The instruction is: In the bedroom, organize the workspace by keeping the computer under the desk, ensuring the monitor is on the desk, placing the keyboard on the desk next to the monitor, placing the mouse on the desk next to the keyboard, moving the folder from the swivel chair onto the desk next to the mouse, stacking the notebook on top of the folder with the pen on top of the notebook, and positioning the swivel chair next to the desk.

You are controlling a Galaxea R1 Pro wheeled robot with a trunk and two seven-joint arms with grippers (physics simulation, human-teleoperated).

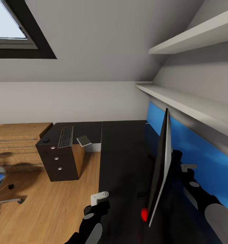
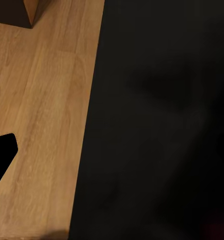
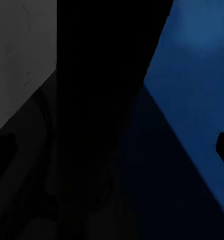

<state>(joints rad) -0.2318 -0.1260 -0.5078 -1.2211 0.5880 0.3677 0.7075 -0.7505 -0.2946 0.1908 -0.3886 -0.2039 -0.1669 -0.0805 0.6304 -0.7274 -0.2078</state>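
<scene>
Monitor step: it stands upright on desk. Right gripper behind it, left gripper nearby; finger spread unreadable. Next I fetch keyboard.

Monitor (edge-on) on desk

Black L-shaped surface with blue back panel. Upright on its near stretch, seen edge-on: monitor. On far wing over drawers: keyboard, small dark mouse just beside it, pale flat item at the edge. Below, wooden floor.
</scene>
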